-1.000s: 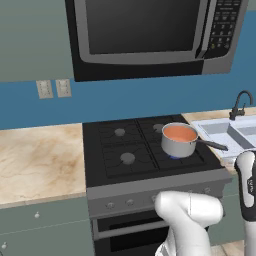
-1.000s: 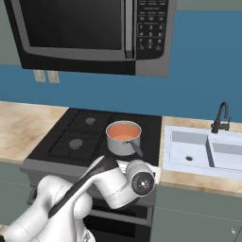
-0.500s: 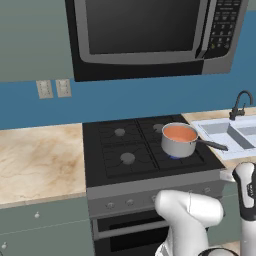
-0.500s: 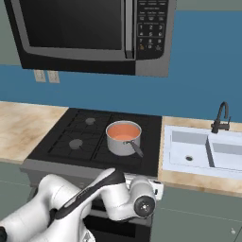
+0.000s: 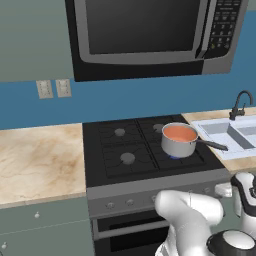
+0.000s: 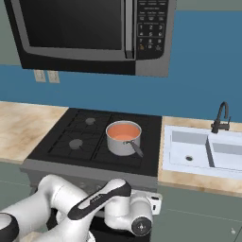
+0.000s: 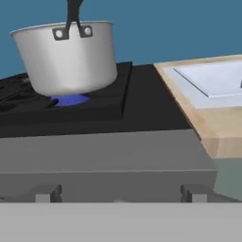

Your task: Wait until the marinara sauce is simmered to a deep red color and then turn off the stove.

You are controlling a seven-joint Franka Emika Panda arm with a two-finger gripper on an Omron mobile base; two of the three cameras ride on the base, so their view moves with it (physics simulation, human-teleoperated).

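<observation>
The marinara sauce (image 5: 179,133) is a flat orange-red disc in a small steel saucepan (image 5: 178,143) with a dark handle pointing right. The pan stands on the front right burner of the black stove (image 5: 125,150). In the right base view the sauce (image 6: 124,130) has the same orange tone. The hand view looks from low in front of the stove's grey panel (image 7: 104,156), up at the saucepan (image 7: 68,54) and the blue flame (image 7: 70,100) under it. My gripper (image 7: 121,194) is open, its fingertips (image 7: 47,194) wide apart with nothing between them.
A black-and-silver microwave (image 5: 150,35) hangs above the stove. A white sink (image 6: 203,149) with a black faucet (image 6: 220,118) lies to the right, and a marble counter (image 5: 35,160) to the left. Small knobs (image 5: 130,202) line the front panel.
My arm has sunk lower in front of the stove, bringing the hand down by the front right corner. The sauce keeps its orange-red colour and the pan has not moved.
</observation>
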